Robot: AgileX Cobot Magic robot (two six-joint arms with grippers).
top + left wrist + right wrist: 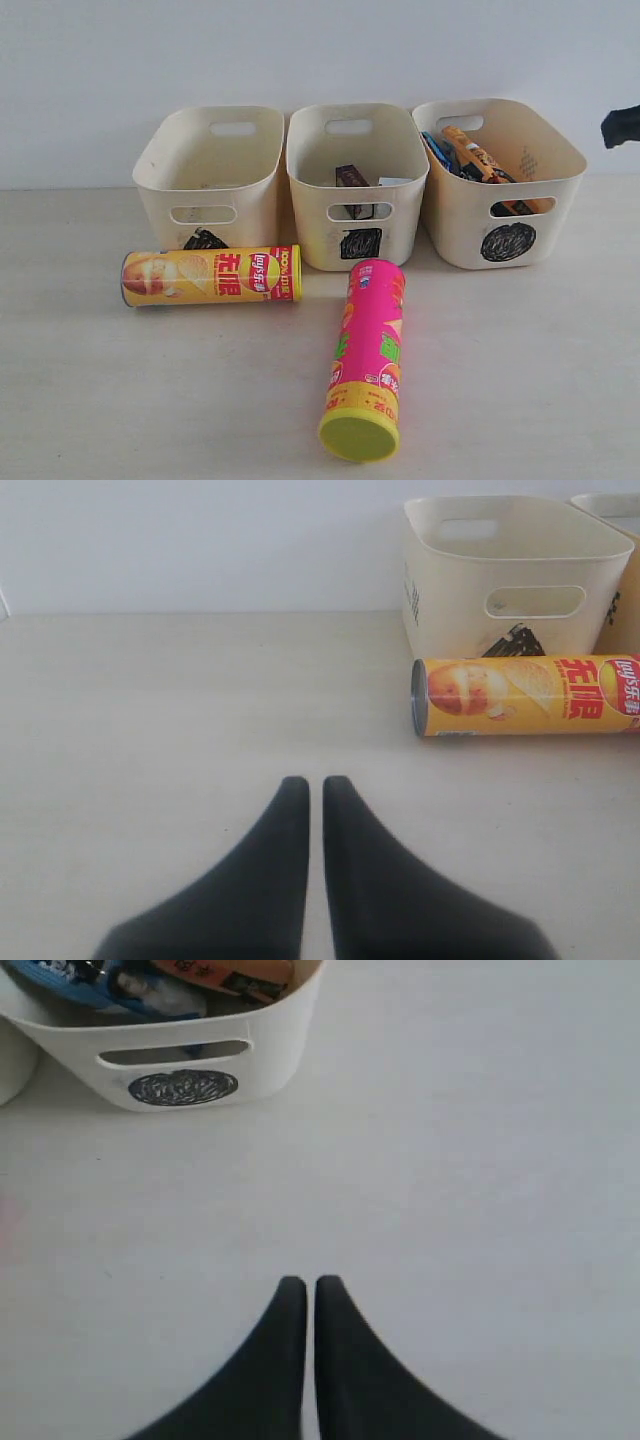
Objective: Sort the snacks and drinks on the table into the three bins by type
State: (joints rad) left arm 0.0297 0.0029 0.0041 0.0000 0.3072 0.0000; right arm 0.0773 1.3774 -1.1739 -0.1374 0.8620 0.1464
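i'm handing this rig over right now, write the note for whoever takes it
Left gripper: shut, empty, above the table. Right gripper: shut, empty, near the right bin.
Done: dark carton and white carton sit in the middle bin; blue bag and orange bag in the right bin.
Left: yellow Lay's tube lies on its side before the left bin; pink tube lies before the middle bin. Both probably go in the left bin, where nothing shows yet.
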